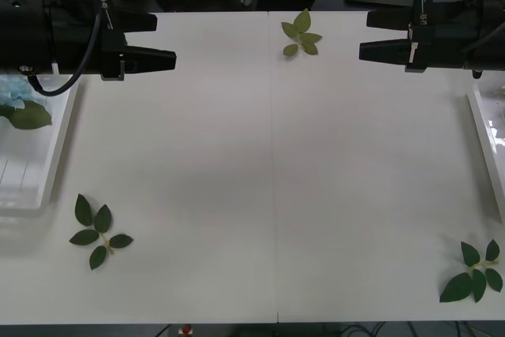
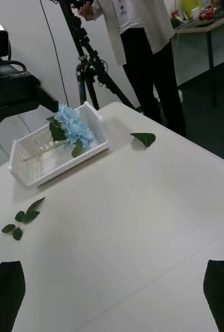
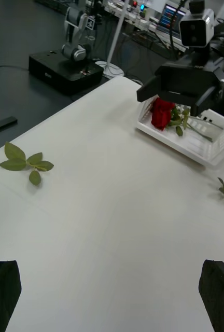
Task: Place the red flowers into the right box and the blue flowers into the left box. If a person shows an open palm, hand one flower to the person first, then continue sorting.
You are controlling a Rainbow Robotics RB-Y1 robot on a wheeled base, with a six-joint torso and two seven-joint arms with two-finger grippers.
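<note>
Take the table (image 1: 268,179) as your landmark. At its left edge sits the left box (image 1: 35,171), blue flowers (image 1: 14,94) lying inside. Your left gripper (image 1: 162,41) hovers above the table's far left, fingers spread wide, holding nothing. Loose leaf sprigs (image 1: 99,232) lie on the tabletop. Your right gripper (image 1: 371,35) hangs over the far right, also wide open and empty. At the right edge, the right box (image 3: 208,142) holds red flowers (image 3: 162,112).
</note>
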